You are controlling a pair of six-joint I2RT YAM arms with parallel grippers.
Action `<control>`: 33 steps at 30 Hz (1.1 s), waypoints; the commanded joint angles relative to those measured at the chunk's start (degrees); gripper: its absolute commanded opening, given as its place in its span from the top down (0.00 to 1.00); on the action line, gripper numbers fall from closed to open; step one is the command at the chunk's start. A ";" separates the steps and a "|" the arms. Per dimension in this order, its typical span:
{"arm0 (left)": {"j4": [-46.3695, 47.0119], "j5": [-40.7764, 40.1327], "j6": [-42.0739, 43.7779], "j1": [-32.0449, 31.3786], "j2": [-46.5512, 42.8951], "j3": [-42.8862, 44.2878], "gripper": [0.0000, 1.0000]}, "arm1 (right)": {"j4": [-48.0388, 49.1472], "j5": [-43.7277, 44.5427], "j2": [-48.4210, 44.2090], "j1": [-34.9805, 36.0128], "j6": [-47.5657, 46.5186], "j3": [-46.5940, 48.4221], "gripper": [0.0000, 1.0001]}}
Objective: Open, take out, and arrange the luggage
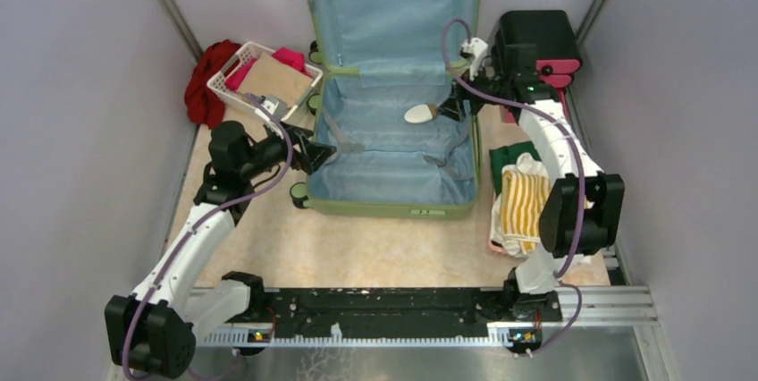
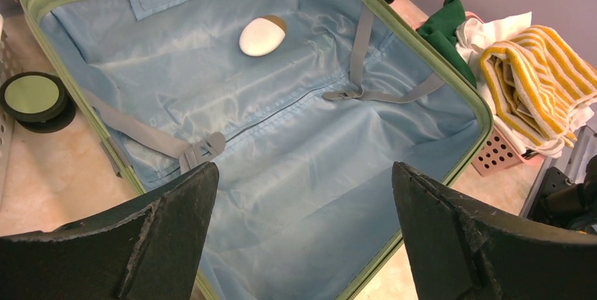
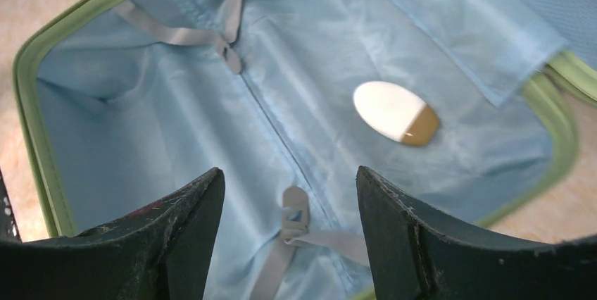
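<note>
Both jaws gape, flanking the open luggage (image 1: 393, 166).

The luggage (image 1: 391, 139) is lit evenly from above; soft shadows are cast. The right wrist view is slightly blurred.

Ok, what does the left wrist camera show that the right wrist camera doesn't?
Only left wrist: the left fingers, a yellow-striped towel, a green cloth, a pink basket beside the luggage, and a black wheel. Only right wrist: the right fingers, apart and empty. Both: the open luggage, the white-and-brown oval object lying in it, and its grey straps.
</note>
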 commanded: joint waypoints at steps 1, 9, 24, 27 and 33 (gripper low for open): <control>1.95 1.26 -0.08 0.36 -0.81 -0.14 0.01 | -3.29 5.48 1.68 5.29 -9.00 5.55 0.32; 2.04 1.36 -0.10 0.36 -0.73 -0.12 0.01 | -13.87 14.64 8.57 10.24 -49.46 10.01 0.26; 1.96 1.19 0.18 0.36 -0.37 -0.16 0.01 | -6.70 24.27 21.66 14.23 -69.92 15.33 0.40; 1.81 0.89 0.40 0.36 -0.49 -0.15 0.01 | -7.09 24.46 23.66 14.68 -72.48 16.07 0.42; 1.75 0.86 0.44 0.36 -0.37 -0.09 0.01 | -6.73 28.24 26.63 16.05 -76.50 15.71 0.42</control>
